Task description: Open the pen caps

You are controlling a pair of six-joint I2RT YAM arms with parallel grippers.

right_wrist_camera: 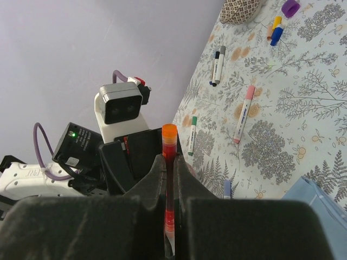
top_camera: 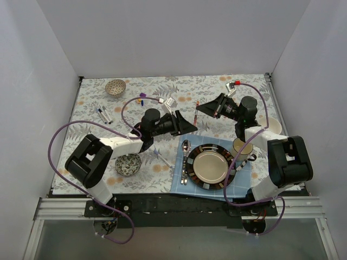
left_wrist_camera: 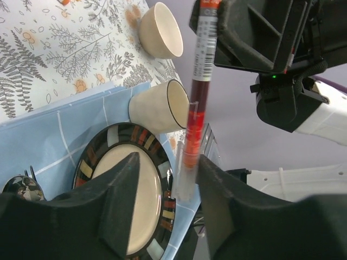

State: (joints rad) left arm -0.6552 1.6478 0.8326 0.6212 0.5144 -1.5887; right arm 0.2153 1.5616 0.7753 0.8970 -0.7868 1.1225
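Observation:
A thin red pen [top_camera: 197, 112] hangs in the air between the two grippers above the table's middle. My right gripper [right_wrist_camera: 169, 160] is shut on its barrel, and the clear-tipped end [right_wrist_camera: 169, 132] sticks out toward the left gripper. My left gripper [left_wrist_camera: 171, 184] is open around that orange-red, clear-tipped end [left_wrist_camera: 188, 162], which lies close to the right finger [left_wrist_camera: 217, 189] with a wide gap to the other. More pens lie on the floral cloth: a pink one [right_wrist_camera: 242, 115], a green one [right_wrist_camera: 192, 135] and a dark pair [right_wrist_camera: 217, 65]. Loose caps [right_wrist_camera: 276, 30] lie at the far side.
A striped plate [top_camera: 210, 165] sits on a blue mat [top_camera: 245, 179], with a spoon and fork [top_camera: 186, 157] to its left and a cup [top_camera: 242, 147] to its right. Patterned bowls stand at front left [top_camera: 128, 164] and back left [top_camera: 115, 86]. A cream bowl [top_camera: 274, 125] is at right.

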